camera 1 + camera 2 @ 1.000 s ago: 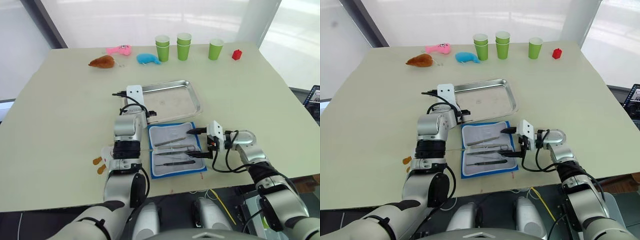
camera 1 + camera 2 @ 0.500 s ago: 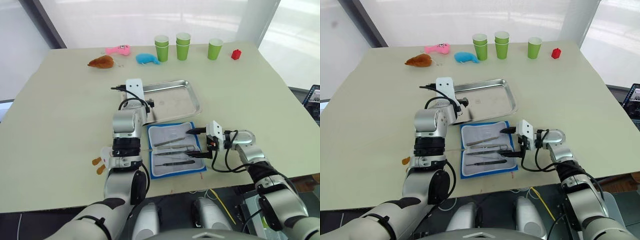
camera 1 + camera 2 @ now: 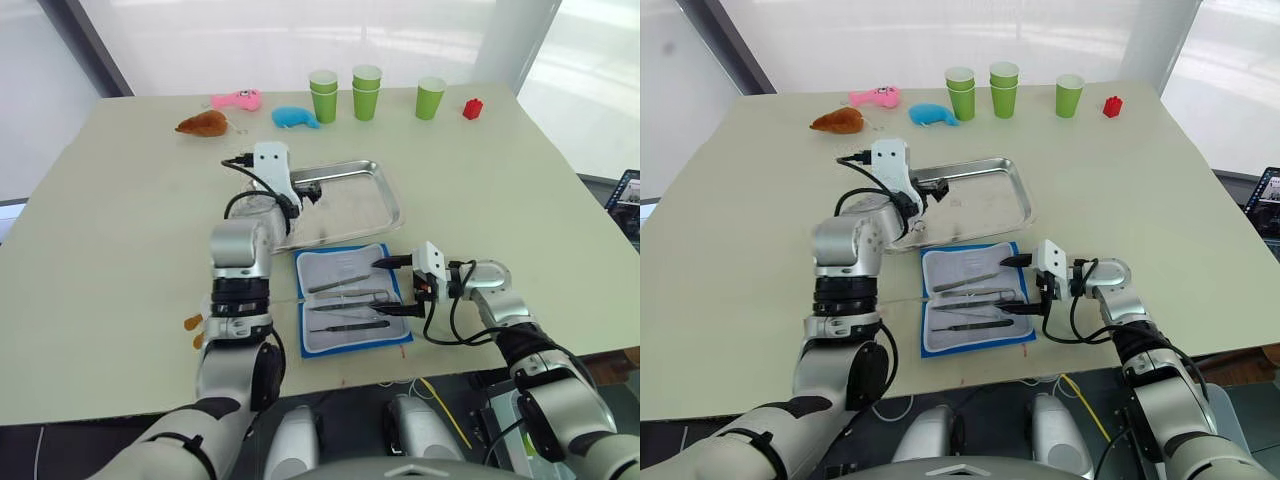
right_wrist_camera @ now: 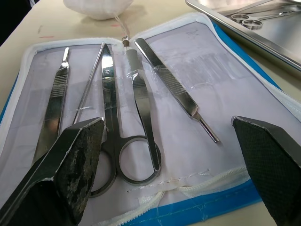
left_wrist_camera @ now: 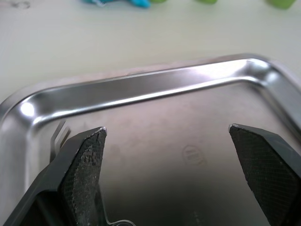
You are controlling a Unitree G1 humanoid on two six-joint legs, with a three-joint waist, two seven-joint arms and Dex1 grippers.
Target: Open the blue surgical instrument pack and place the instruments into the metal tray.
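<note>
Left eye view: the blue surgical instrument pack [image 3: 352,299] lies unzipped and flat on the table [image 3: 120,220], its pale lining up, just in front of the metal tray [image 3: 350,200]. The left gripper [image 3: 308,188] hangs over the tray's left part. The right gripper [image 3: 398,285], fingers spread, sits at the pack's right edge. Green cups [image 3: 366,92], a red block [image 3: 473,108] and plush toys [image 3: 240,99] line the far edge.

Left wrist view: the left gripper's fingers [image 5: 87,162] stand wide apart and empty above the tray's bare floor.

Right wrist view: the spread fingers [image 4: 77,157] frame the instruments [image 4: 136,113] in the lining: scissors [image 4: 117,141], tweezers [image 4: 55,101] and a thin handled tool [image 4: 176,89]. Another ring-handled tool [image 4: 249,19] lies in the tray.
</note>
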